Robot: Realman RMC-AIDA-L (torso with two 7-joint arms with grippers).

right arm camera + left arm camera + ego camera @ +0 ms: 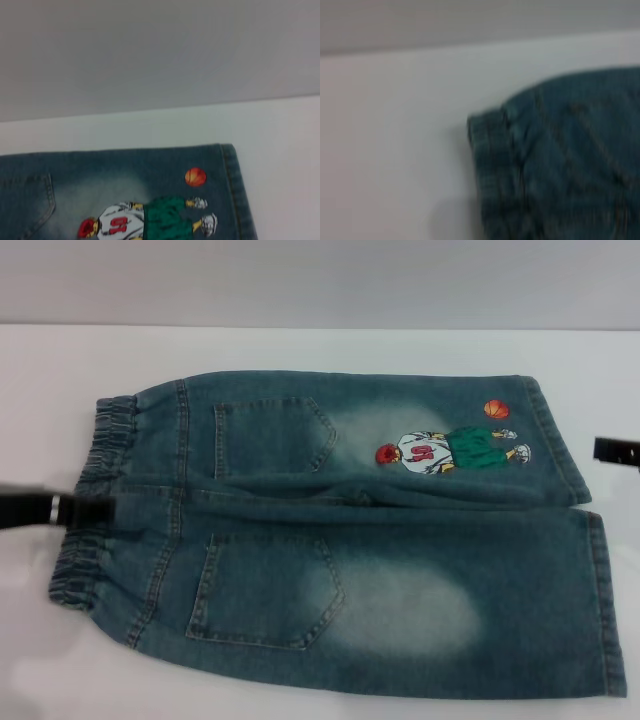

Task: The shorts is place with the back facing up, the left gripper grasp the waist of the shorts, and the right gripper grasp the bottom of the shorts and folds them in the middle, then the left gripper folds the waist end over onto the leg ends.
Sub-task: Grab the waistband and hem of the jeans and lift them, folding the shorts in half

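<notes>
Shorts [400, 580]: blue faded denim, with pale, near-white washed patches below each of the 2 patch pockets and darker blue at seams and hems. Waist of the shorts [95, 500]: puckered band striped in dark and light blue. Cartoon print [450, 450] on the far leg: figure in a white jersey with red numerals, green shorts, red cap, white shoes; an orange ball [497, 408] beside it. Desk [300, 355]: plain white. Wall behind: flat grey. Left gripper [85, 508]: black, with a silver band. Right gripper [615, 451]: black.

Shorts [340, 540] flat on table [300, 350]; waist [95, 500] left, leg hems [600, 600] right.
</notes>
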